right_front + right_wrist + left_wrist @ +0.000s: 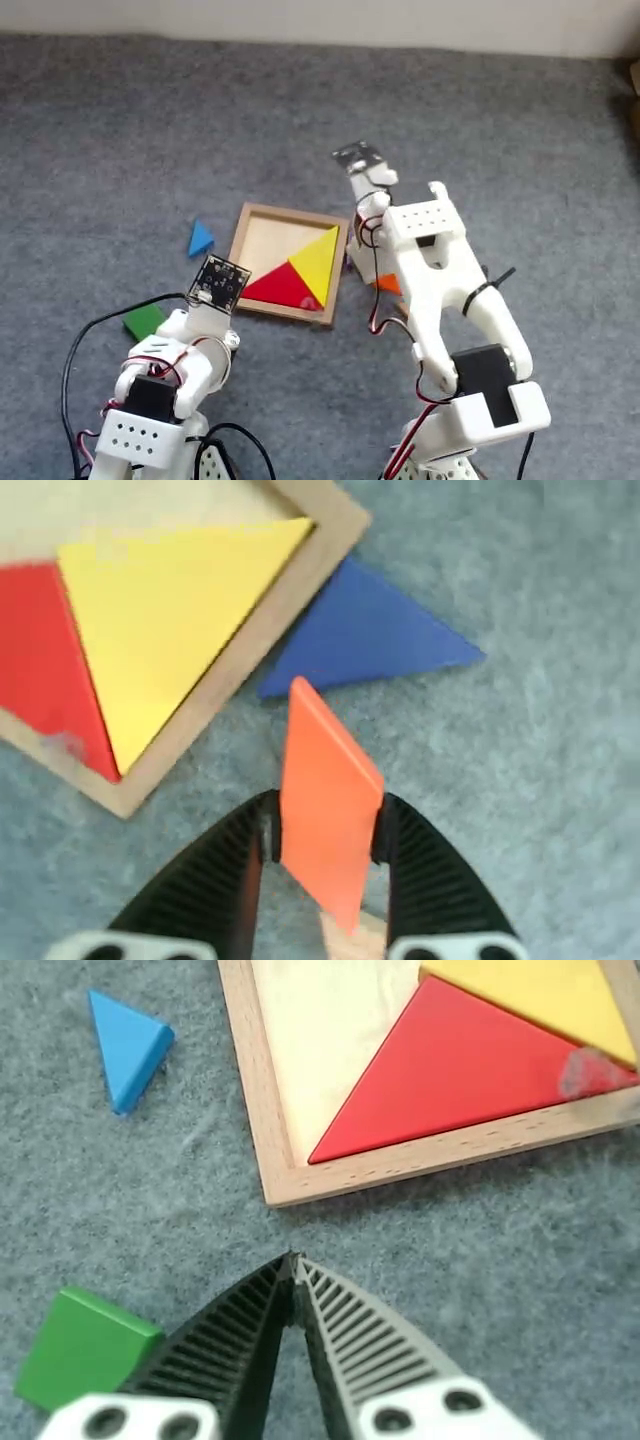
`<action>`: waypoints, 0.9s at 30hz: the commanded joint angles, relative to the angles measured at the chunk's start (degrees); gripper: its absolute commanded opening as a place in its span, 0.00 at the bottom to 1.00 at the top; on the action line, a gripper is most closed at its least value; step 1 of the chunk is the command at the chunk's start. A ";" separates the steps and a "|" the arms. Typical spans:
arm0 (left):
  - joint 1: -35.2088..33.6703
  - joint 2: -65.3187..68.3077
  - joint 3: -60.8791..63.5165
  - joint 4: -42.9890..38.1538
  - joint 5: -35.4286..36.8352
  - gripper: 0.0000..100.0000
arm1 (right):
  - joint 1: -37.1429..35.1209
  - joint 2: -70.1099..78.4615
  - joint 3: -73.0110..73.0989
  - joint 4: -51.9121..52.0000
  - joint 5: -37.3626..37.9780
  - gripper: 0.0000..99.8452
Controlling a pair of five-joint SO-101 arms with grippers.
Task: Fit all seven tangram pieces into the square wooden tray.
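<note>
The square wooden tray (256,228) lies mid-table with a yellow triangle (318,262) and a red triangle (280,288) in it. My right gripper (325,815) is shut on an orange piece (328,810), held tilted just outside the tray's frame (240,680). A dark blue triangle (370,635) lies on the carpet against that frame. My left gripper (293,1260) is shut and holds nothing, just short of the tray's near edge (400,1165). On the carpet beside it lie a green piece (80,1345) and a light blue triangle (128,1045).
Grey carpet covers the whole table. A tan wooden piece (355,942) shows under the orange piece between my right fingers. The right arm (440,290) hangs over the ground right of the tray. Open carpet lies beyond the tray.
</note>
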 commanded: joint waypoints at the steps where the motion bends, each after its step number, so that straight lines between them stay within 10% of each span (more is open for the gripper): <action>1: -0.22 -0.48 1.63 0.00 -0.44 0.01 | -2.68 -1.80 -4.88 -5.05 8.26 0.06; 12: -0.22 -0.48 1.63 0.00 -0.44 0.01 | -1.89 -7.78 -4.88 -0.04 8.70 0.06; 27: -0.22 -0.48 1.63 0.00 -0.44 0.01 | -12.79 -7.34 -4.18 -27.74 21.01 0.06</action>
